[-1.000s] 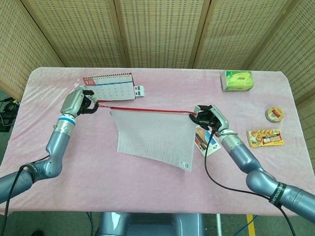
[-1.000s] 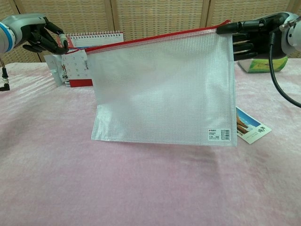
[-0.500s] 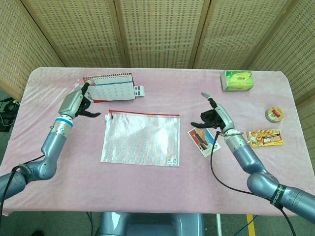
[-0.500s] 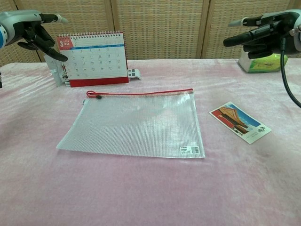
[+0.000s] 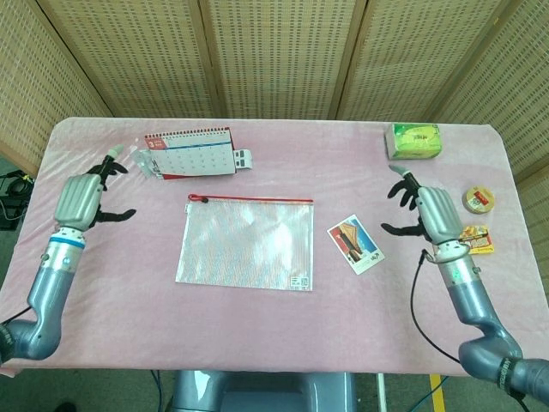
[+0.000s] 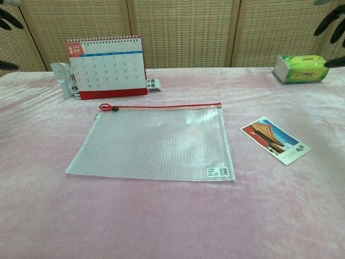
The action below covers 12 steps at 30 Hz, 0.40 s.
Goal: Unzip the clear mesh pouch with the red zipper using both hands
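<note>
- Woven cane screens back a counter (image 5: 283,343) covered in soft pink cloth.
- Left hand (image 5: 83,199) hovers near the counter's left edge, fingers spread, grasping nothing, well apart from the pouch.
- Red-based desk calendar (image 6: 105,67) stands upright behind the pouch.
- Clear mesh pouch with the red zipper (image 5: 247,245) lies flat mid-counter, untouched; its small zipper pull (image 6: 107,108) sits at the left end of the red tape.
- Judged thin, light and floppy, the pouch would likely slide or buckle; one hand should pinch the far right corner of the tape while the other pinches the pull.
- Printed postcard (image 6: 275,140) lies just right of the pouch.
- Green tissue pack (image 6: 299,68) sits at the back right.
- Right hand (image 5: 431,214) hovers near the right edge, fingers apart, released.
</note>
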Tool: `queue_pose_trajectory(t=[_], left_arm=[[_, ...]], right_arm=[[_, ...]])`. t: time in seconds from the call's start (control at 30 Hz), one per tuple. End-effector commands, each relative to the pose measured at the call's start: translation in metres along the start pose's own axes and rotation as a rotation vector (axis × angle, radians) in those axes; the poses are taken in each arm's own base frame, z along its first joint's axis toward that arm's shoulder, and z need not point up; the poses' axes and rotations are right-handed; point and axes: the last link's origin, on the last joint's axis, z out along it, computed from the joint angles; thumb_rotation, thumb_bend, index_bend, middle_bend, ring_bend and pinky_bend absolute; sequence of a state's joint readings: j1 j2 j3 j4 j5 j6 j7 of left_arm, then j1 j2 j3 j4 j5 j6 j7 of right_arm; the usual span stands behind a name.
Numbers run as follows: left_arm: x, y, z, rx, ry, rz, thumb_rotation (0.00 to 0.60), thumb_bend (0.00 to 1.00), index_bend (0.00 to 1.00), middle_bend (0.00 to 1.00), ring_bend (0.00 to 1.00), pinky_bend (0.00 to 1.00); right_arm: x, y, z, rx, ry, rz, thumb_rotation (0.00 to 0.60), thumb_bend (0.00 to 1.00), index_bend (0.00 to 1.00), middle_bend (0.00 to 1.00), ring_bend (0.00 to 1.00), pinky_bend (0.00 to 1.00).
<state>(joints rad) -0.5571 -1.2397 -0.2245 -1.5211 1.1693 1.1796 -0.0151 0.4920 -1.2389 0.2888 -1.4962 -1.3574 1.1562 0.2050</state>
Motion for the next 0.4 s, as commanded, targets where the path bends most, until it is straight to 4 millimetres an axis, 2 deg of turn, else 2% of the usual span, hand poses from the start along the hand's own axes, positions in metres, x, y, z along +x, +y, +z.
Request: queue_pose_trajectory(t=[0.03,0.23,0.4], left_arm=[[0.009,-0.016,-0.051,0.018,0.053,0.122,0.600,0.00,0.00,0.00,0.00,0.00],[0.000,-0.036,-0.116,0.066,0.132,0.139,0.600,0.00,0.00,0.00,0.00,0.00],[-0.001,-0.049,-0.148,0.109,0.086,0.149,0.600,0.00,0.00,0.00,0.00,0.00]], right_arm=[[0.002,0.030,-0.057,0.004,0.019,-0.284,0.600,0.00,0.06,0.00,0.00,0.00],[0.001,0.045,-0.107,-0.037,0.027,-0.392,0.600,0.00,0.05,0.00,0.00,0.00],[-0.001,0.052,-0.136,-0.081,0.011,-0.423,0.600,0.00,0.05,0.00,0.00,0.00]])
